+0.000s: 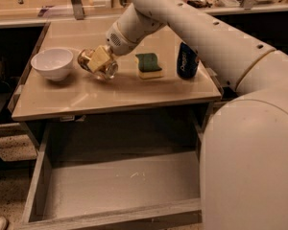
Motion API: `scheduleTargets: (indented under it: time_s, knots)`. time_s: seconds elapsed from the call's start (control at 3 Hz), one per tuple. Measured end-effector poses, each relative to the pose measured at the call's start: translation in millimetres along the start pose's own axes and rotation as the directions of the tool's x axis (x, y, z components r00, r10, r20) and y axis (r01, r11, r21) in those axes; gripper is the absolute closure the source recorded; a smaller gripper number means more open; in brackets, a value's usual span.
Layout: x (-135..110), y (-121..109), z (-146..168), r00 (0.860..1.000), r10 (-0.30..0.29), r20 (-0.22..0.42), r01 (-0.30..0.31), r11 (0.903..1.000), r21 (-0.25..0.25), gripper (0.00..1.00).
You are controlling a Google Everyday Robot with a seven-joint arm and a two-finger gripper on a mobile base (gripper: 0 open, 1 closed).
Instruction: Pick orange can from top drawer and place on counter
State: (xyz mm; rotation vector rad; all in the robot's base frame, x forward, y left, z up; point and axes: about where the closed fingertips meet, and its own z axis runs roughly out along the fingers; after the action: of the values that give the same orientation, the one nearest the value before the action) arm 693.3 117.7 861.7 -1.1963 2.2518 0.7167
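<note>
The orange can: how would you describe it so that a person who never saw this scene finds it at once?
Look at the beige counter above the open top drawer. Between the white bowl and the green sponge, the gripper holds the orange can, tilted. It is gold and shiny, unlike the dark blue can beyond the sponge.
</note>
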Motion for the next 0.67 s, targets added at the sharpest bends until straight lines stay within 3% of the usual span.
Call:
scheduleTargets:
  time_s: [0.67]
  knots:
    - [18.6, -11.9, 11.2, 0.998, 0.050, -0.046, -0.048, 0.9983, 0.031, 1.00]
